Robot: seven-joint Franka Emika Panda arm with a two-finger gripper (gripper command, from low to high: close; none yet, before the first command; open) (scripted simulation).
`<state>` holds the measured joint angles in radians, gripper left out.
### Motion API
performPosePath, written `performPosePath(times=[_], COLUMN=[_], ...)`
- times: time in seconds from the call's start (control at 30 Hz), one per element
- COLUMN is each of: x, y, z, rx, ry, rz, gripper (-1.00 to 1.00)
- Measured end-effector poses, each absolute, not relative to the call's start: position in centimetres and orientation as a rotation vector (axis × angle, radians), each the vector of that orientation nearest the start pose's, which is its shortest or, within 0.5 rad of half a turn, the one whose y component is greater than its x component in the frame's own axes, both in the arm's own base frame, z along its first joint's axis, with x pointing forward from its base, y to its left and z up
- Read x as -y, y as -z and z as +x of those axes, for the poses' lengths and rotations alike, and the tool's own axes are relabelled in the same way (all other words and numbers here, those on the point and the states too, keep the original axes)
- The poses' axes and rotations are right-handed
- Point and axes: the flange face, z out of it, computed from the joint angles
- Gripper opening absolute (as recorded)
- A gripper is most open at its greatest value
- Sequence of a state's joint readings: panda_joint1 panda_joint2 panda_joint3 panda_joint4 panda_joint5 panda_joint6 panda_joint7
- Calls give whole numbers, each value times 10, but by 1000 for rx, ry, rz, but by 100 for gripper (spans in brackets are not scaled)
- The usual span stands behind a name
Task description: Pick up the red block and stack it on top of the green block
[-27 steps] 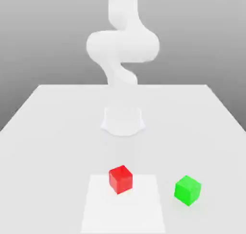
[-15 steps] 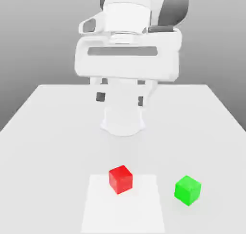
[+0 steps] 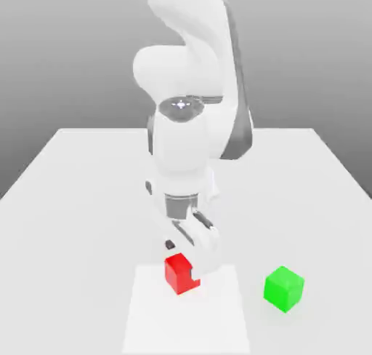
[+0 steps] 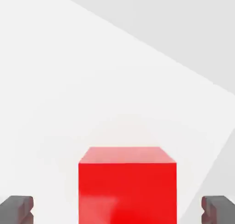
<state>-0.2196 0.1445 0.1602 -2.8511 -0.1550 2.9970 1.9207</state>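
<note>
On either side of the red block (image 4: pixel 127 191), bare space parts it from my open fingers (image 4: pixel 16 209). Only flat worktop (image 3: pixel 87 230) lies between it and the green block (image 3: pixel 283 289), the stacking target to the exterior view's right.

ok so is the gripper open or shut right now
Open: in the hand view its fingers stand wide apart, with bare gaps on either side of the red block.

The red block (image 4: pixel 127 191) lies between the two open fingertips of the gripper (image 4: pixel 117 210), with a gap on each side. The block rests on a white sheet (image 4: pixel 92 81). Straight edges separate the sheet from the light grey table surface (image 4: pixel 183 21).
</note>
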Motion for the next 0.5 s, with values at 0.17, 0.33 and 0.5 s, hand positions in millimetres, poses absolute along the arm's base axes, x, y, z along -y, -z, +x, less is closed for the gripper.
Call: performPosePath(times=[0.17,0.33,0.5], x=[7,6,6], y=[-147,-150,-180], z=[350,351,354], rx=[-2484,-2484,-2483], ry=[1,4,8], rz=[-1919,-1917,-1915], gripper=[-100,-100,-100])
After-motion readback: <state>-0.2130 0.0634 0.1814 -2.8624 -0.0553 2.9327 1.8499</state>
